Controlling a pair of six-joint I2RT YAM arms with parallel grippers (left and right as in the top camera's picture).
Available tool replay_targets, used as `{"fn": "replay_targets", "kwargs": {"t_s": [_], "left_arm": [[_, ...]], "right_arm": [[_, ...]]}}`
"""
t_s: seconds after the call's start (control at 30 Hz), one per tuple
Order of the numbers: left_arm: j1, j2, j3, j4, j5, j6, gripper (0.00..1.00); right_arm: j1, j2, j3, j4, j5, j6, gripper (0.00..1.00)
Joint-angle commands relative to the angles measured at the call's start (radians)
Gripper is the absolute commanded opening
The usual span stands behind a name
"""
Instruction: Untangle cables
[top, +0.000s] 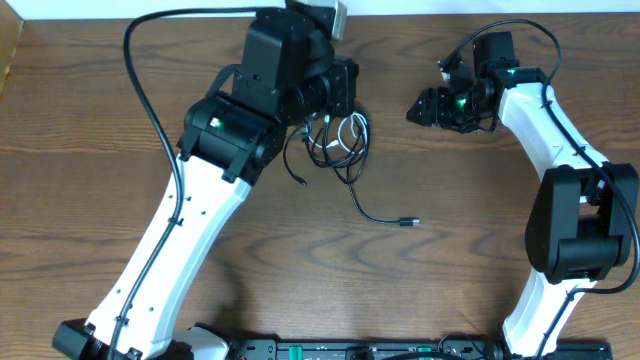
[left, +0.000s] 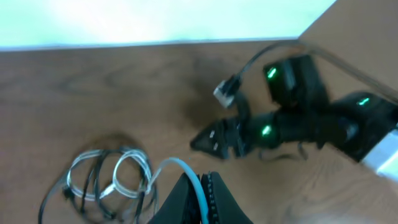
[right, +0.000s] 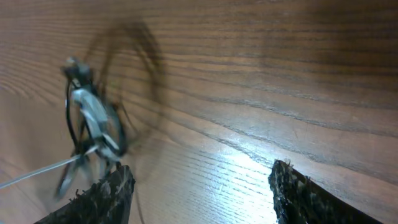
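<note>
The white cable (top: 345, 135) and the black cable (top: 352, 178) lie coiled together on the wooden table, below my left gripper (top: 335, 112). The black cable's loose end with its plug (top: 405, 222) trails toward the table's middle. In the left wrist view the tangle (left: 109, 180) sits at lower left, and my left gripper (left: 202, 196) is shut on a stretch of the white cable (left: 186, 169). My right gripper (top: 418, 108) is open and empty, right of the tangle. In the right wrist view (right: 202, 193) the tangle (right: 93, 121) lies beyond its left finger.
My right arm (left: 298, 124) with green lights shows in the left wrist view, across bare wood from the tangle. The table's far edge (left: 149, 43) meets a pale wall. The thick black robot cable (top: 145, 90) arcs over the left of the table.
</note>
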Motion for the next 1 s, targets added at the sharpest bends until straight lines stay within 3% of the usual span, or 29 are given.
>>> {"fn": "replay_targets", "kwargs": {"t_s": [0.0, 0.23, 0.5, 0.6, 0.67, 0.77, 0.97], "left_arm": [[0.001, 0.051, -0.008, -0.061, 0.016, 0.005, 0.07], [0.002, 0.197, -0.016, -0.199, 0.012, 0.031, 0.08], [0.002, 0.361, -0.016, -0.214, 0.011, 0.036, 0.09], [0.002, 0.412, -0.016, -0.206, 0.011, 0.053, 0.39], [0.002, 0.439, -0.016, -0.188, 0.003, 0.074, 0.50], [0.002, 0.479, -0.016, -0.135, -0.039, 0.102, 0.56], [0.002, 0.560, -0.016, -0.028, -0.040, 0.273, 0.59]], "right_arm": [[-0.006, -0.017, -0.003, -0.001, -0.018, -0.014, 0.66], [-0.012, -0.017, -0.003, -0.008, -0.018, -0.015, 0.66], [-0.012, -0.017, -0.003, -0.011, -0.018, -0.015, 0.66], [-0.012, -0.017, -0.003, -0.011, -0.016, -0.015, 0.67], [-0.012, -0.017, -0.003, -0.011, -0.013, -0.015, 0.67], [-0.012, -0.017, -0.003, -0.011, -0.014, -0.015, 0.67], [-0.012, -0.017, -0.003, -0.013, 0.004, -0.015, 0.68]]}}
